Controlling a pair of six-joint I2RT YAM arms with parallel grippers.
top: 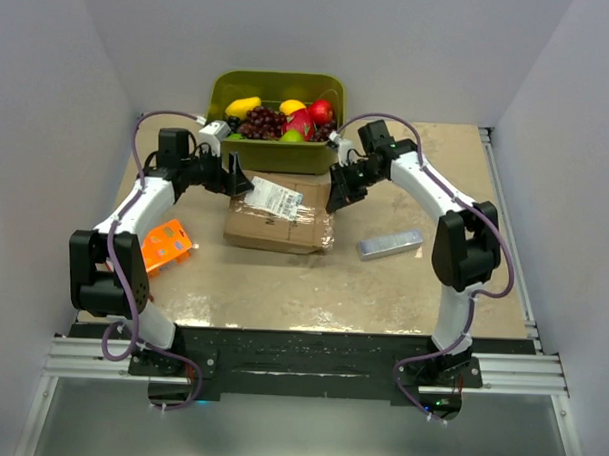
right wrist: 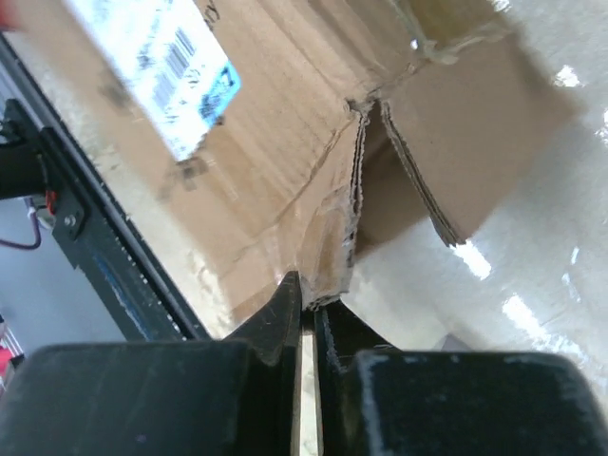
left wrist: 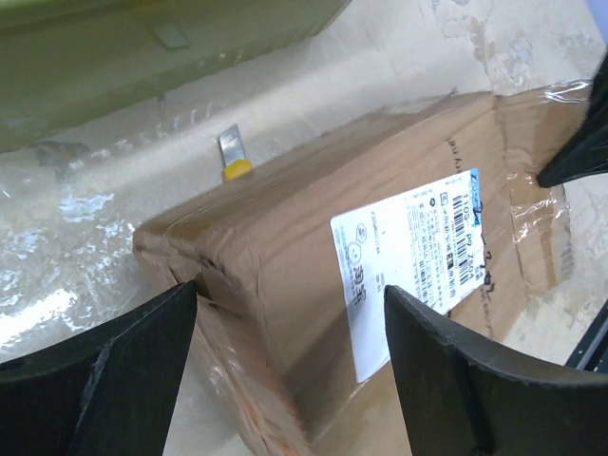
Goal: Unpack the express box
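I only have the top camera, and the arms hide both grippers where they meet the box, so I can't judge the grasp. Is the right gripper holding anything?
Observer: It seems so. In its wrist view the right gripper is closed to a thin slit on a torn flap edge of the box.
Operator: And the left one?
Observer: The left gripper is wide open, with its fingers on either side of a box corner, not gripping.
Operator: Is the box open yet?
Observer: Partly. The right wrist view shows an end flap standing away from the box, with a gap between them.
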